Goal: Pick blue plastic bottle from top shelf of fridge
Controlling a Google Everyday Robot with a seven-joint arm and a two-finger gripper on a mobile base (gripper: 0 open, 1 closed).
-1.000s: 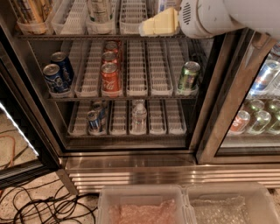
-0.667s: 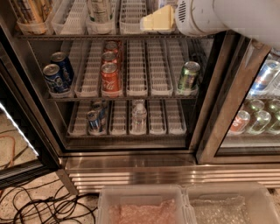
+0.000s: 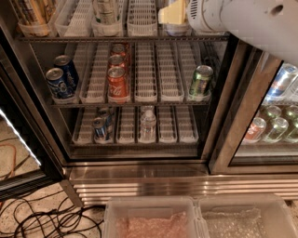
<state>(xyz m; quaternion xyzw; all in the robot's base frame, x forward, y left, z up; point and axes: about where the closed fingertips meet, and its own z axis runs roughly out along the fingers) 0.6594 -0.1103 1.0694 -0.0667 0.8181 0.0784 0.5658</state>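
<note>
The fridge (image 3: 153, 185) stands open before me, with the top shelf (image 3: 142, 21) of white slotted trays along the upper edge of the view. My gripper (image 3: 171, 13), cream-coloured on a white arm (image 3: 242, 21), reaches in from the upper right and sits over a tray on the right part of that shelf. A clear rounded base (image 3: 178, 29) shows in that tray just under the gripper. The rest is hidden, so I cannot tell whether it is the blue plastic bottle. A bottle with a pale greenish label (image 3: 106, 11) stands two trays to the left.
The middle rack holds blue cans (image 3: 60, 81), red cans (image 3: 118, 79) and a green can (image 3: 201, 80). The lower rack holds small blue cans (image 3: 100, 128) and a small water bottle (image 3: 148, 124). Two clear bins (image 3: 151, 218) and cables (image 3: 42, 218) lie on the floor.
The gripper and arm have moved up and a little to the right, closer to the top shelf. Nothing on the racks has moved.
</note>
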